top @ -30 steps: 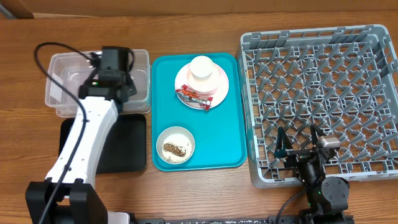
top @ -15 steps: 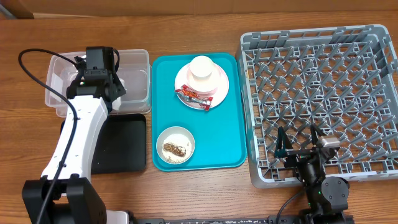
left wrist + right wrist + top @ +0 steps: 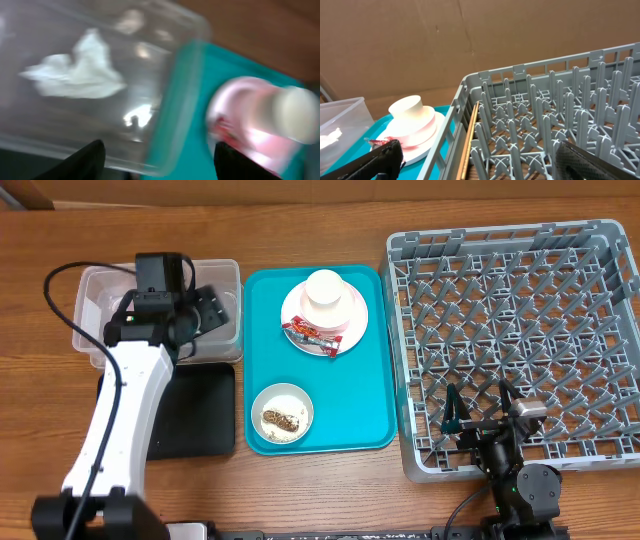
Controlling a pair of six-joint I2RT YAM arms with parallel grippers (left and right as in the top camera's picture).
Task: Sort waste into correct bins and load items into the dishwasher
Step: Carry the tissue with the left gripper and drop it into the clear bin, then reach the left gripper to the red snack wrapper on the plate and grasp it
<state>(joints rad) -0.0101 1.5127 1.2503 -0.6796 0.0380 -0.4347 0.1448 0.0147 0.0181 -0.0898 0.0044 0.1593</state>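
Hovering over the right end of the clear tub (image 3: pixel 228 275), the left gripper (image 3: pixel 162 160) has its fingers partly open and empty; the crumpled white napkin (image 3: pixel 75 77) lies inside the tub, apart from them. Right gripper (image 3: pixel 477 150) fingers fully open, holding nothing, at the near-left part of the grey dish rack (image 3: pixel 520 310). Red wrapper (image 3: pixel 315 333) and pale cup (image 3: pixel 324 288) sit on the pink plate (image 3: pixel 352 320)

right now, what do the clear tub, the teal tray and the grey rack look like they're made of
Clear tub: likely glossy plastic; the napkin shows through its wall and light glints off it.
Teal tray: probably smooth plastic, even colour, raised rim.
Grey rack: apparently moulded plastic, dull finish, lattice base with upright pegs.
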